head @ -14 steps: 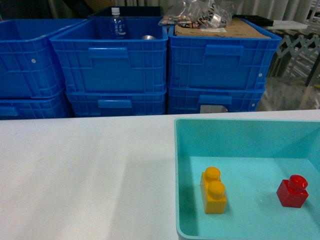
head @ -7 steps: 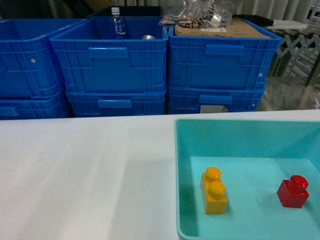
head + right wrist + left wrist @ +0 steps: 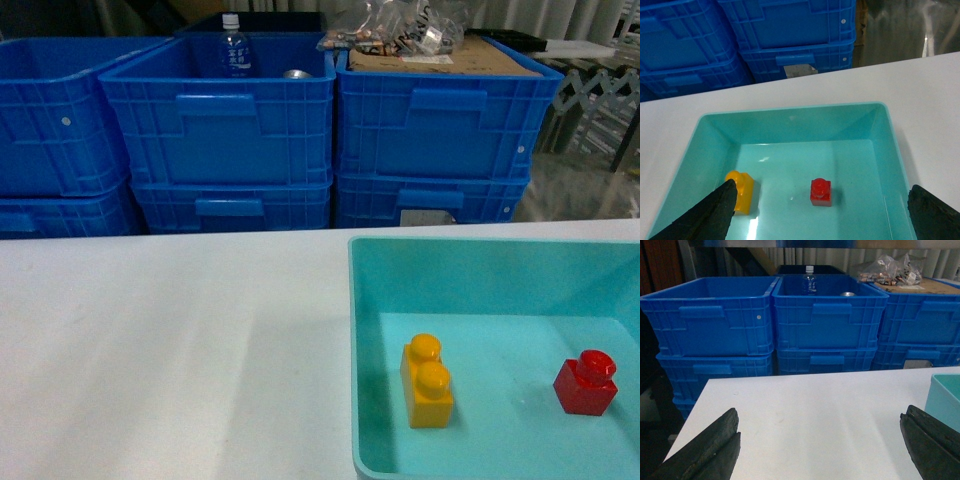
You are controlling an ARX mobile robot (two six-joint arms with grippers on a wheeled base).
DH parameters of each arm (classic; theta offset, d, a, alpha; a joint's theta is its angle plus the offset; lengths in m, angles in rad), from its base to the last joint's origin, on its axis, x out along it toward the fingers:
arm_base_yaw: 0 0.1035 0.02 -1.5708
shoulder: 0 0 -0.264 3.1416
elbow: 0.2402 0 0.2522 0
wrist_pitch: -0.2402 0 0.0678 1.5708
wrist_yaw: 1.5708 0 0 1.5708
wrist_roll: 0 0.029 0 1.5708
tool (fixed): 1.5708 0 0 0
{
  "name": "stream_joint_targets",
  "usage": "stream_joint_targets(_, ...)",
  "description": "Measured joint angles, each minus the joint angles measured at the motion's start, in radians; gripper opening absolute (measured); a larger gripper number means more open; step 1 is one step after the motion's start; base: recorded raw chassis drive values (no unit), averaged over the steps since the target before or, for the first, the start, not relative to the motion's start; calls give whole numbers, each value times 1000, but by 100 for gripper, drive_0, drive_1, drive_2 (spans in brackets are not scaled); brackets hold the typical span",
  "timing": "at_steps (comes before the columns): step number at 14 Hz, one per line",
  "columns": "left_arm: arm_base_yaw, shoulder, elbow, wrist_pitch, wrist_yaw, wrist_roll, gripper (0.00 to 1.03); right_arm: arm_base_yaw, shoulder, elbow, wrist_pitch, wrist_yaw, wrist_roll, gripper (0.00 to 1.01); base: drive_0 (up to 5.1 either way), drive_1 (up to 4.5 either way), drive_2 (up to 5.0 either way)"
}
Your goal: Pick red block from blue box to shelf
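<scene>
Sitting upright on the floor of the blue box (image 3: 372, 300), right side, the red block (image 3: 586, 383) is well apart from the orange brick (image 3: 428, 383); box rests on the white desk (image 3: 170, 340). Left wrist: left gripper (image 3: 820, 450) spread wide above bare desk, blue crates (image 3: 825, 320) behind. Right wrist: right gripper (image 3: 822, 212) spread wide short of the box, red block beyond its fingers (image 3: 705, 215), untouched.

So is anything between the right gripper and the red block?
Nothing visible. The right gripper is open short of the blue box, the red block beyond its fingers; the orange brick sits apart.
</scene>
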Motion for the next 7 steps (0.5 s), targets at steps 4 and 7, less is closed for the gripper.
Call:
stream_joint_targets(4, 0, 0, 0, 0, 0, 0, 98, -2, 319, 66, 134, 34, -96, 98, 0, 0, 0)
stream_joint_targets(7, 0, 0, 0, 0, 0, 0, 98, -3, 509, 154, 214, 50, -148, 98, 0, 0, 0)
